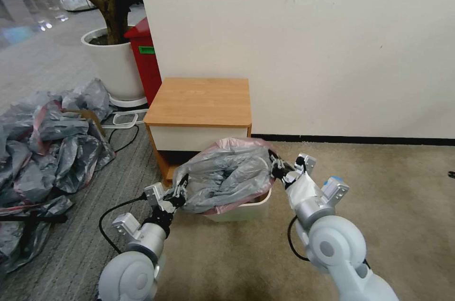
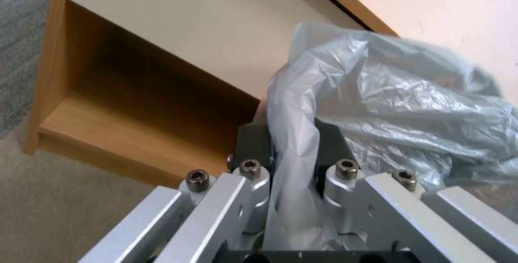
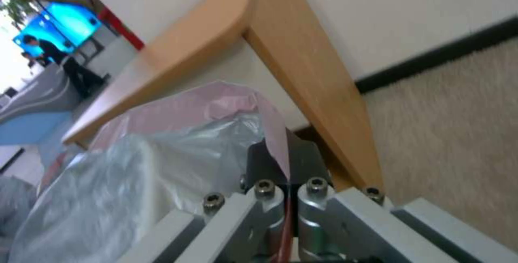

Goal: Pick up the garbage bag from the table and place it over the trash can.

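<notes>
The garbage bag (image 1: 227,175), thin grey plastic with a pink rim, hangs stretched between my two grippers over the beige trash can (image 1: 244,208), covering most of its opening. My left gripper (image 1: 179,192) is shut on the bag's left edge; the left wrist view shows the bag (image 2: 378,101) bunched between the dark fingers (image 2: 253,141). At the bag's right edge my right gripper (image 1: 276,164) is shut on the pink rim (image 3: 270,121). The table (image 1: 201,102) stands just behind the can, its top bare.
A large heap of grey and pink bags (image 1: 42,149) lies on the floor at the left. Behind the table stand a red bin (image 1: 144,61) and a white plant pot (image 1: 111,61). A white wall (image 1: 332,45) runs behind. Open carpet lies to the right.
</notes>
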Robot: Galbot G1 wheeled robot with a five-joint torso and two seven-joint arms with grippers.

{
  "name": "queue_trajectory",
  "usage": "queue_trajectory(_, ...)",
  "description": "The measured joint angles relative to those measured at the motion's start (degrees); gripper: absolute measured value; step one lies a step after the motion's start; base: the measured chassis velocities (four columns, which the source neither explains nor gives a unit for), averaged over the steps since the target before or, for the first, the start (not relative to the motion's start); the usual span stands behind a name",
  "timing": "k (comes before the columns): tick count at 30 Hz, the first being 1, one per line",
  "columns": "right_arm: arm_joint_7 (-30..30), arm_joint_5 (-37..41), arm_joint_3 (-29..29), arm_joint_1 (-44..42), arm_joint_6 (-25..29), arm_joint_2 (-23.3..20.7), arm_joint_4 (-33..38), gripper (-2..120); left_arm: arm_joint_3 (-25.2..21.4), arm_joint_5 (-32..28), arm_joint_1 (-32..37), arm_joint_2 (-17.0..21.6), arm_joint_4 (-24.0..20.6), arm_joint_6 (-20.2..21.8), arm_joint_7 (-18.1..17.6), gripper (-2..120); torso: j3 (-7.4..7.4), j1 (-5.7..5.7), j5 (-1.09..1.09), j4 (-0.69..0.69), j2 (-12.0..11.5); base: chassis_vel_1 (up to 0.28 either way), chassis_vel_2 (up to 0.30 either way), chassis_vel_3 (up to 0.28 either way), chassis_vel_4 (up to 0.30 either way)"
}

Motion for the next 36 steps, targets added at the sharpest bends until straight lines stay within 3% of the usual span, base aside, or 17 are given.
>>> queue_trajectory(6,1.73,5.91,0.94,-2.62,-1.33,-1.55,2.75,0,-0.58,-3.41,-1.08,-0.21,0.9,0.12,-0.12,9,0.0,0.0,-0.01,0.0,0.0,0.0,0.0,0.0,0.0)
queue_trajectory(15,1.07,3.21,0.03,-3.68,0.16,0.19,1.48,0,-0.63,-8.74,-2.18,-0.38,0.92,1.26,-2.89,9,0.0,0.0,-0.01,0.0,0.0,0.0,0.0,0.0,0.0)
queue_trajectory(18,-3.18,-1.89,-0.16,-3.43,4.29,1.84,-2.77,2,-0.67,-11.54,-2.73,-0.08,0.2,2.23,-5.43,9,0.0,0.0,-0.01,0.0,0.0,0.0,0.0,0.0,0.0)
queue_trajectory(23,-7.96,-4.91,-0.25,-2.07,8.57,2.59,-8.11,0,-1.12,-13.57,-2.85,0.52,-0.69,3.46,-6.32,9,0.0,0.0,0.0,0.0,0.0,0.0,0.0,0.0,0.0)
queue_trajectory(29,-12.4,-6.3,-0.33,-1.47,10.94,3.13,-12.07,0,-1.34,-15.83,-2.75,0.69,-1.29,4.46,-6.97,9,0.0,0.0,-0.01,0.0,0.0,0.0,0.0,0.0,0.0)
queue_trajectory(36,-13.62,-6.56,-0.31,-1.53,11.43,3.45,-13.32,0,-1.52,-18.5,-2.77,0.55,-2.36,5.3,-8.16,9,0.0,0.0,-0.01,0.0,0.0,0.0,0.0,0.0,0.0)
